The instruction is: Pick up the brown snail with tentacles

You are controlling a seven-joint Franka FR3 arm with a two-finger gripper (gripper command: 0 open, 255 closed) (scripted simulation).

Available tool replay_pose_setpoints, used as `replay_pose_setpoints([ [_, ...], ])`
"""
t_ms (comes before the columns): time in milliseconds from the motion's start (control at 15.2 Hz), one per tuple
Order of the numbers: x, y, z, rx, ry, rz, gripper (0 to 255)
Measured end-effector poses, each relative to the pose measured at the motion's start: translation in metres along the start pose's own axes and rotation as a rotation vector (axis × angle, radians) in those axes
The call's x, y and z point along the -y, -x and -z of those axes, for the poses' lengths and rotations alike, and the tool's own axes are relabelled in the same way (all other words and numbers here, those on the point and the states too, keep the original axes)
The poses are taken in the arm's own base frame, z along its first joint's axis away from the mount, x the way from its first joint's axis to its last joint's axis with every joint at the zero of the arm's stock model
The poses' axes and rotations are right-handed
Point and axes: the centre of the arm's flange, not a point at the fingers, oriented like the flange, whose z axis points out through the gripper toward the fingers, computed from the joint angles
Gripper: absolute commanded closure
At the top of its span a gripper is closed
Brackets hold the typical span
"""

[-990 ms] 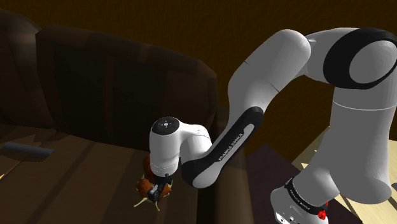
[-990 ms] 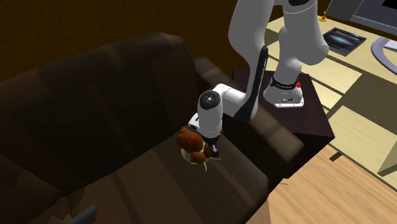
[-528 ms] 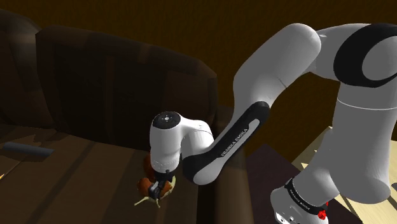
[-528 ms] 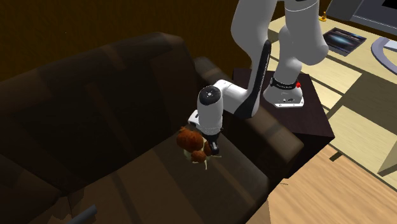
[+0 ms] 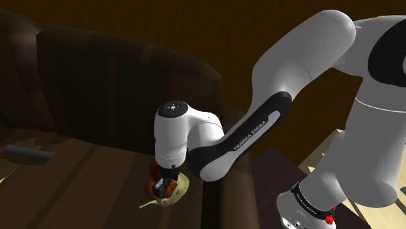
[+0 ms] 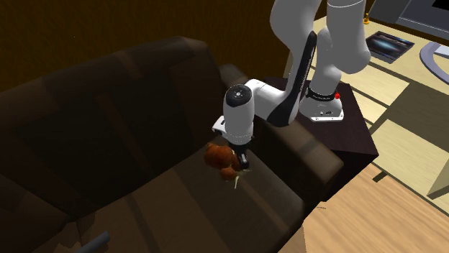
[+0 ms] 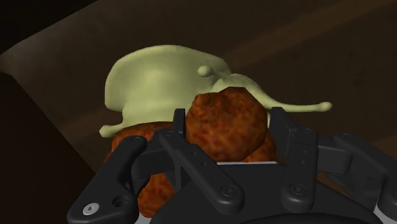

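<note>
The gripper [image 7: 228, 118] is closed on the snail [image 7: 184, 83], clasping its brown shell; the pale body sticks out ahead.

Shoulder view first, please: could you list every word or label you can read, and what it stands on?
"FRANKA EMIKA": on the arm's dark forearm band.
Lettering on the ring at the arm's foot: too small to read.
The snail and pincer bear no text.
</note>
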Motion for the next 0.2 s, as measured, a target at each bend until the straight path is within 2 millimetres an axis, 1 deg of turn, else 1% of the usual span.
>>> replay_pose_setpoints([
  [132, 0.0004, 0.0004, 0.0110, 0.000, 0.000, 0.000, 255],
  [198, 0.0002, 0.0007, 0.0134, 0.000, 0.000, 0.000, 255],
])
